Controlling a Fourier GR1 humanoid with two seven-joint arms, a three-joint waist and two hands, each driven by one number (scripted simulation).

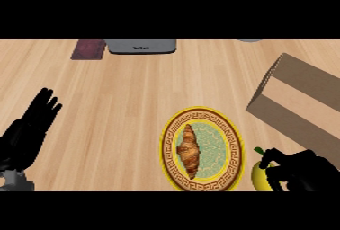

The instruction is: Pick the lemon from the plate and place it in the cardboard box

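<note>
A yellow-rimmed patterned plate (229,134) lies at the counter's lower middle with a brown croissant (189,152) on it. Just right of the plate, at the lower edge, my right hand (302,173) is curled round a yellow lemon (260,176) with a small green stem; the hand hides much of the fruit. The cardboard box (299,101) stands tilted at the right, directly above that hand. My left hand (30,130) rests at the far left, fingers straight and pointing up, holding nothing.
A grey appliance (142,46) sits at the counter's far edge, with a dark maroon flat object (89,49) to its left. A grey rounded object (249,40) peeks in at the top right.
</note>
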